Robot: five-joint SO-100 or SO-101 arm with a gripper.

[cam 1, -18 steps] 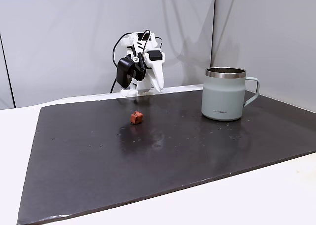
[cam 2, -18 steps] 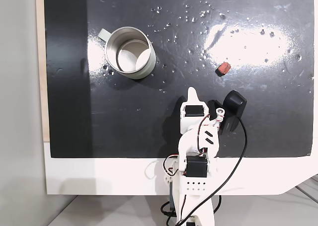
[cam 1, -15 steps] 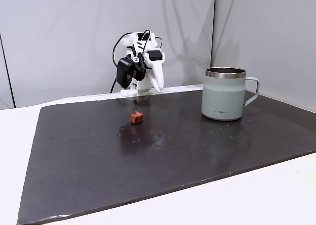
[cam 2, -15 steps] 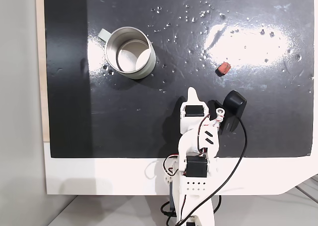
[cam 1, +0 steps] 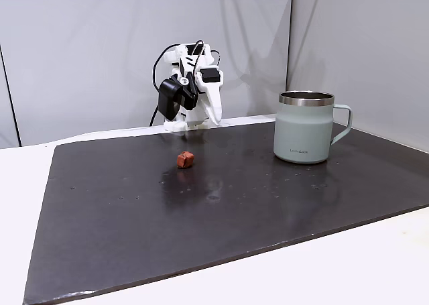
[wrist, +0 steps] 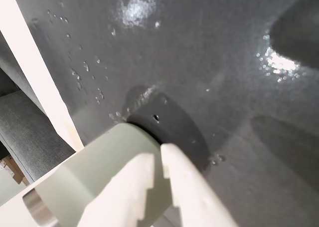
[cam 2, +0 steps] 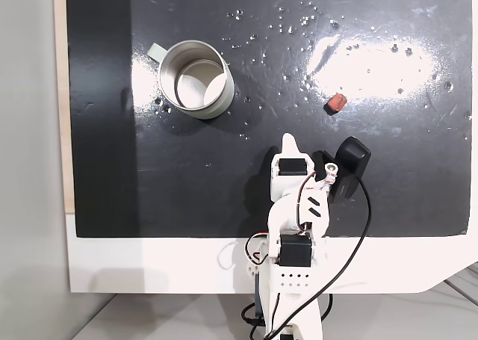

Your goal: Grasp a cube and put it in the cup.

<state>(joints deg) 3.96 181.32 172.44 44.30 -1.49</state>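
The end effector (wrist: pixel 158 157) hangs folded near the arm's base, its fingers pressed together with nothing between them. The cube (cam 1: pixel 185 159) lies on the dark mat (cam 1: pixel 201 211) toward the counter's back edge, apart from the end effector, and the cup (cam 1: pixel 305 128) stands well apart near the mat's right edge in the front fixed view. The cube is tiny; a slightly misaligned close could likely nudge it away or pinch it crookedly.
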